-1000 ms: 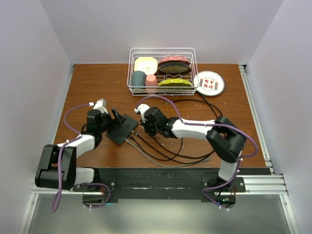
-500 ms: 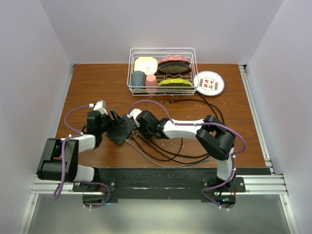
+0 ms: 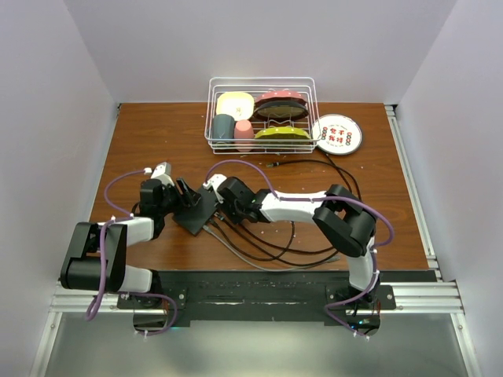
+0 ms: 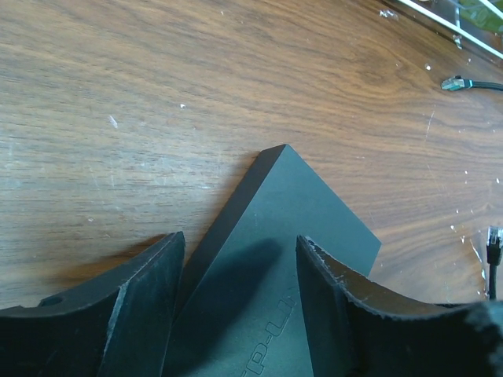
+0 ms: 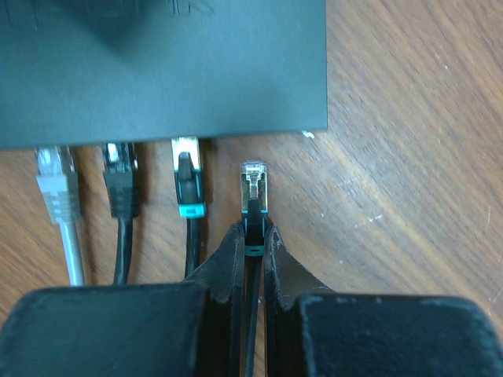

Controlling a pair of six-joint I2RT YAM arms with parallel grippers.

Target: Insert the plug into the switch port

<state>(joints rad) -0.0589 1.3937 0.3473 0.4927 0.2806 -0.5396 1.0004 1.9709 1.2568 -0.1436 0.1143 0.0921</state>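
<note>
Top view, switch (image 3: pixel 195 212): lies flat and turned like a diamond, left of centre on the wooden table (image 3: pixel 141 133).
Top view, left gripper (image 3: pixel 189 196): at the switch's upper-left edge.
Top view, right gripper (image 3: pixel 223 210): at the lower-right edge, where cables (image 3: pixel 259 247) run toward the right of the frame.
Top view, wire rack (image 3: pixel 211 118): upper centre, holding dishes; a round plate (image 3: pixel 337 133) sits just right of it.
Left wrist, fingers (image 4: pixel 149 298): parted, one on each side of a switch corner at lower centre; I cannot tell whether they touch it.
Left wrist, loose connector (image 4: pixel 452 82): upper right, on bare wood.
Right wrist, plug (image 5: pixel 253 188): clear-tipped, mid-frame, pointing at the switch's edge with a strip of wood between them.
Right wrist, jaws: pinched tight on the plug's teal boot.
Right wrist, neighbours: three cables enter the switch's edge left of the plug.
</note>
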